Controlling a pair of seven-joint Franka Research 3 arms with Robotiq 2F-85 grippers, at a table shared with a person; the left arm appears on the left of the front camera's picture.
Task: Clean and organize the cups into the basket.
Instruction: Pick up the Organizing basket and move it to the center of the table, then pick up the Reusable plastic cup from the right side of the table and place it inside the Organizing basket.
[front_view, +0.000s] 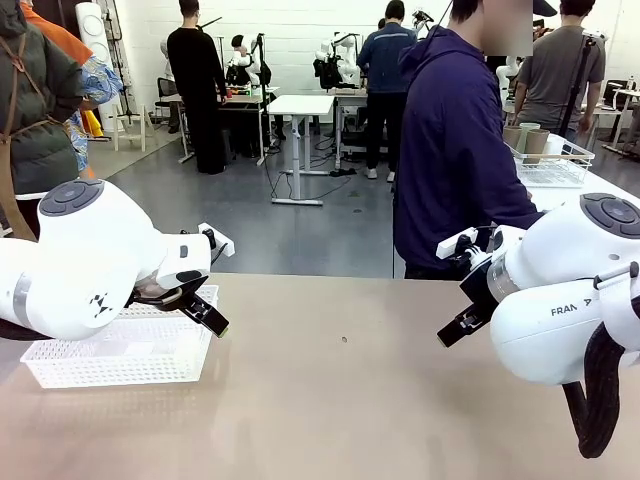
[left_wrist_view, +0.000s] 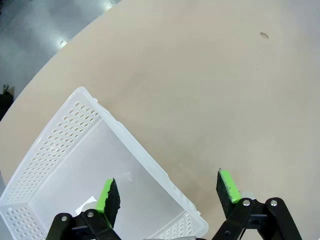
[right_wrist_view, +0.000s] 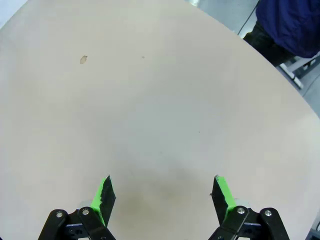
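Observation:
The white perforated basket (front_view: 110, 362) sits on the table's left side, and in the left wrist view the basket (left_wrist_view: 60, 150) holds nothing. My left gripper (front_view: 205, 314) hovers over its right end, open (left_wrist_view: 167, 190), one finger above the basket and one above the table. My right gripper (front_view: 461, 326) hangs open (right_wrist_view: 162, 187) above bare tabletop on the right. Three cups (front_view: 527, 138), two tan and one mint, stand in a white wire-frame basket (front_view: 556, 168) on a side table at the far right.
A person in a navy hoodie (front_view: 450, 150) stands at the table's far edge, turned toward the wire-frame basket. The tan tabletop (front_view: 340, 400) has a small dark mark (front_view: 344, 339) near its middle. Other people and tables are farther back.

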